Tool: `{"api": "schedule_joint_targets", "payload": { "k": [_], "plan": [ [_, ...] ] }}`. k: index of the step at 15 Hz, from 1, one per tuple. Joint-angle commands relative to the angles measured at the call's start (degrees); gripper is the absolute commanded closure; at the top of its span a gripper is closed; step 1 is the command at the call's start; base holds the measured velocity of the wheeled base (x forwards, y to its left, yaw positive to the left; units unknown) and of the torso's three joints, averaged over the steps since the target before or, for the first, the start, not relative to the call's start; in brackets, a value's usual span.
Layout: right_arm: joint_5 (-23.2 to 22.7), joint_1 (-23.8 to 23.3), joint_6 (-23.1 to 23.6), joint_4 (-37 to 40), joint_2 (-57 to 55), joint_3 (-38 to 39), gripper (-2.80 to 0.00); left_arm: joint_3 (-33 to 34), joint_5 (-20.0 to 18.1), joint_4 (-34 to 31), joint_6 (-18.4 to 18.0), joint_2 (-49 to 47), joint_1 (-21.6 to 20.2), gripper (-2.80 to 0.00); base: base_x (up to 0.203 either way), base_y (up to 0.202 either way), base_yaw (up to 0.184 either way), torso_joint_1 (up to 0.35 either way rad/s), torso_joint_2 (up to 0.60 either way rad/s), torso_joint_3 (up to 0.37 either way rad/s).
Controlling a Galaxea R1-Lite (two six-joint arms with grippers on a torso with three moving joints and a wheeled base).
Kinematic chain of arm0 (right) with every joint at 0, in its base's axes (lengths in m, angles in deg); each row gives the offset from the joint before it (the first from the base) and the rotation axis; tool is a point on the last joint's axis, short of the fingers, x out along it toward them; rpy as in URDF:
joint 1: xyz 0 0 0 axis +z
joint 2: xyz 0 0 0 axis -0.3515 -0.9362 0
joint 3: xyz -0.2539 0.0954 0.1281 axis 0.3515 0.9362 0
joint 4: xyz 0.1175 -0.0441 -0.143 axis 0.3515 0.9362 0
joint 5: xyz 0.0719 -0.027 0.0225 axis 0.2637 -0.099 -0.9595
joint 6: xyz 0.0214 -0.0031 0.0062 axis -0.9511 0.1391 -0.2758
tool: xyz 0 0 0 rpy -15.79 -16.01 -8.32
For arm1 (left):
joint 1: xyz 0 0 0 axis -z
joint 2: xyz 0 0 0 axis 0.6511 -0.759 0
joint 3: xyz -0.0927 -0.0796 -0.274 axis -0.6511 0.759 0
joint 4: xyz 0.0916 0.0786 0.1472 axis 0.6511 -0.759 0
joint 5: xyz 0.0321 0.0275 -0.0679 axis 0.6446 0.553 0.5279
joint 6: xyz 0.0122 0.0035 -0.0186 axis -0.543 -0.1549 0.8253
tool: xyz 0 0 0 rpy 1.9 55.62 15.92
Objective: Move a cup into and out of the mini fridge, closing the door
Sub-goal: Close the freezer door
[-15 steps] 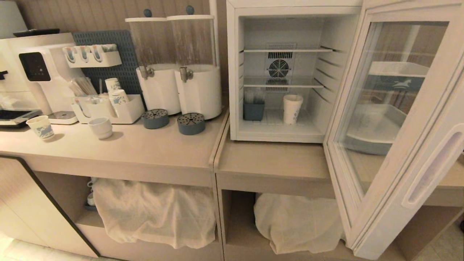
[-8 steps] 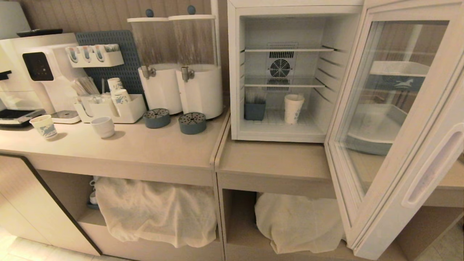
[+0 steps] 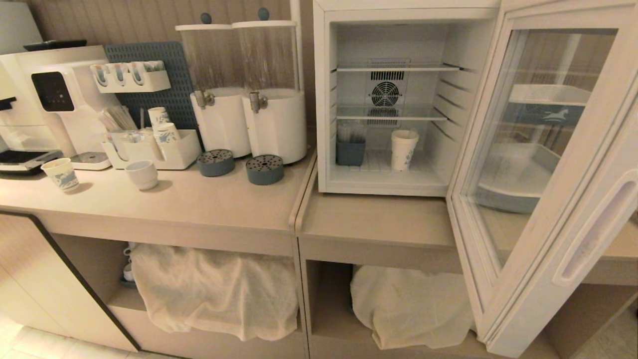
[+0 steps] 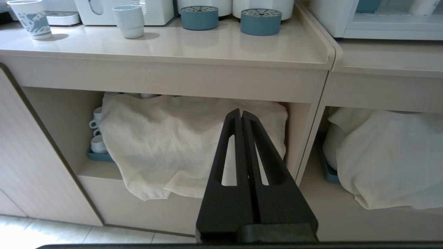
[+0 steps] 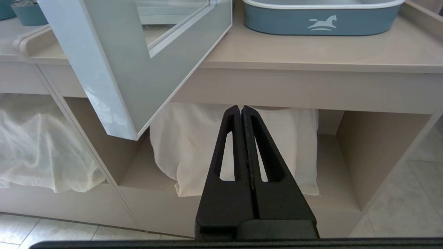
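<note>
The white mini fridge [image 3: 321, 99] stands on the lower counter with its glass door [image 3: 588, 164] swung wide open to the right. Inside, on the bottom shelf, the tall white paper cup [image 3: 402, 149] stands upright beside a small blue holder [image 3: 349, 152]. Neither arm shows in the head view. My left gripper [image 4: 241, 112] is shut and empty, low in front of the cloth-covered shelf under the left counter. My right gripper [image 5: 241, 108] is shut and empty too, below the counter edge, with the door's lower corner [image 5: 117, 128] just ahead of it.
On the left counter [image 3: 209, 209] stand a patterned paper cup [image 3: 61, 174], a white mug [image 3: 141, 174], two drink dispensers [image 3: 246, 89] and a coffee machine [image 3: 55, 94]. A blue tray [image 5: 322, 20] sits right of the fridge. Cloth-covered stacks [image 3: 214, 289] fill the shelves below.
The whole head view shifted slightly to the right early in the second, a camera move. Nothing on the counter or in the fridge has moved.
</note>
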Motion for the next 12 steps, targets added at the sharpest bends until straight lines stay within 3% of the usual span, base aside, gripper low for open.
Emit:
{"api": "schedule_joint_targets", "payload": {
  "k": [1, 12],
  "plan": [
    [0.1, 0.0, 0.1, -0.2, 0.1, 0.2, 0.0, 1.0, 0.0, 0.0, 0.0, -0.1, 0.0, 0.0, 0.0, 0.0, 0.0, 0.0, 0.0, 0.0],
    [0.1, 0.0, 0.0, -0.7, 0.0, 0.3, 0.0, 1.0, 0.0, 0.1, -0.1, -0.1, 0.0, 0.0, 0.0, 0.0, 0.0, 0.0, 0.0, 0.0]
  ]
}}
